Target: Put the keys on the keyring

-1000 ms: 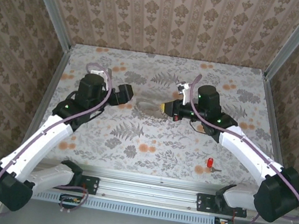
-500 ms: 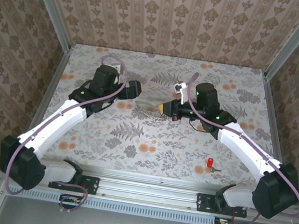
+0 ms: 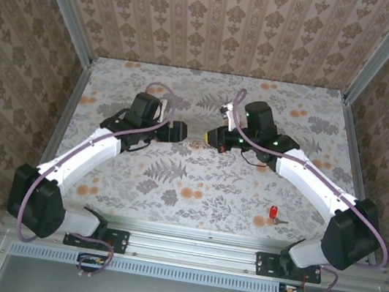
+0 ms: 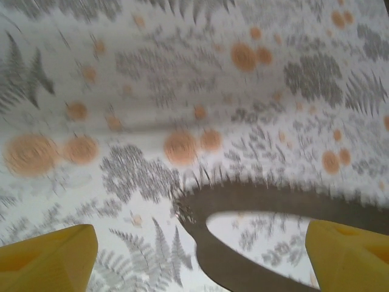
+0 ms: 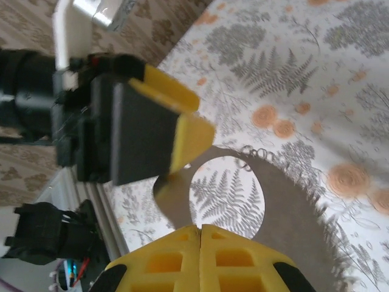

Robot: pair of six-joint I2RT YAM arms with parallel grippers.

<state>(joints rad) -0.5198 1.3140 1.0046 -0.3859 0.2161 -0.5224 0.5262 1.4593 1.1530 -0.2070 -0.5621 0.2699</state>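
Currently right gripper [image 5: 199, 234] clamped on keyring [image 5: 292, 201] band; left gripper [image 3: 181, 132] spread wide, facing it; key [image 3: 273, 214] lies well apart.

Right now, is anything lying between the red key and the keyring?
Nothing visible. Only bare table lies between the key near the front edge and the keyring gripped by the right gripper.

A floral-patterned tabletop [image 3: 174, 180] sits between 3 wallpapered walls [image 3: 222, 17], framed by what look like metal rails [image 3: 186, 245].
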